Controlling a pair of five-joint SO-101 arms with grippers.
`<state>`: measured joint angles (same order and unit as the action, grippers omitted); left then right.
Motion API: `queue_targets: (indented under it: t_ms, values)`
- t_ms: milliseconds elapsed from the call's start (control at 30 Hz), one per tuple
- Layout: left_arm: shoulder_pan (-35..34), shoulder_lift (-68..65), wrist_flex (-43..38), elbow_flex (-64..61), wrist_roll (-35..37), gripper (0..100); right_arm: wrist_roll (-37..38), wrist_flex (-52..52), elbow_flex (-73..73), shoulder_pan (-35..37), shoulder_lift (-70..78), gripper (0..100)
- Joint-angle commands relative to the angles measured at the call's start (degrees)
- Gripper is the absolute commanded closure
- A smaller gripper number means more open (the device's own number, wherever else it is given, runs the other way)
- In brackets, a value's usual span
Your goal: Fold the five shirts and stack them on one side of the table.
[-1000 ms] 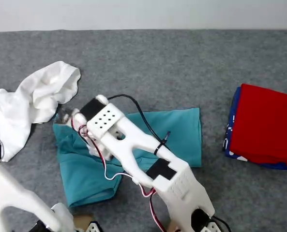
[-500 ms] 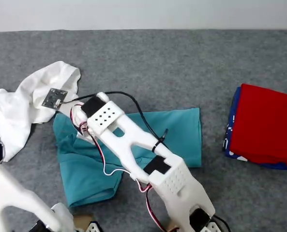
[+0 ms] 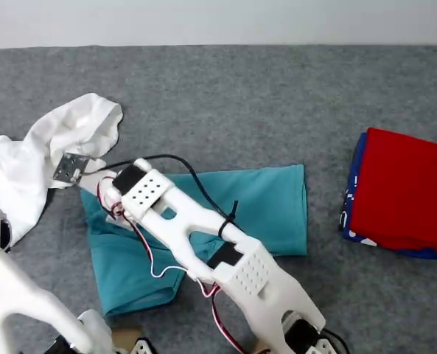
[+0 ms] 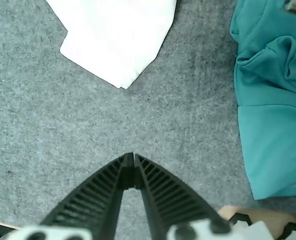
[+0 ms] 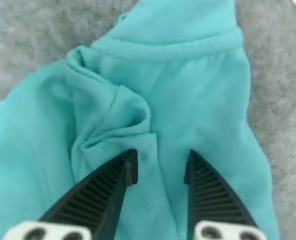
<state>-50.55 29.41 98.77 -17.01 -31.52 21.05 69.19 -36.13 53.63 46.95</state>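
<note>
The right claw (image 5: 161, 162), narrowly parted, hovers over the teal shirt (image 3: 270, 210), whose long axis runs side to side.

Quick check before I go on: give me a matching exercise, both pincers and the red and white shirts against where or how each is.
1 left pincer
2 right pincer
3 red shirt
4 white shirt

a crumpled
b open over teal shirt
c shut over table
d folded on blue shirt

Pairs: 1-c, 2-b, 3-d, 4-a
</note>
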Motion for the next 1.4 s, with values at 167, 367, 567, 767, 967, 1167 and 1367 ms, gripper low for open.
queue_targets:
  t_ms: [167,367,567,767,967,1167,1367]
  values:
    - [0.1,1.7,-0.9,0.2,-0.5,99,0.4,-2.6,-5.5,-5.8,1.1,88.0]
    - [0.2,1.4,-2.0,0.2,-0.5,99,0.4,0.6,-14.2,-7.1,1.7,88.0]
    - [0.2,1.4,-2.1,0.3,-0.5,99,0.5,1.7,-15.3,-7.5,2.3,88.0]
    - [0.2,1.4,-3.3,0.2,-0.5,99,0.3,10.0,-20.3,-2.5,2.8,88.0]
    - [1.3,1.4,-3.2,0.2,-0.5,99,0.3,9.8,-20.7,0.6,3.7,88.3]
    - [1.3,1.4,-3.3,0.2,-0.5,99,0.5,6.8,-21.1,-3.2,9.7,88.4]
    - [1.2,1.4,-3.1,0.2,-0.5,99,0.5,5.4,-25.3,-7.9,11.0,88.4]
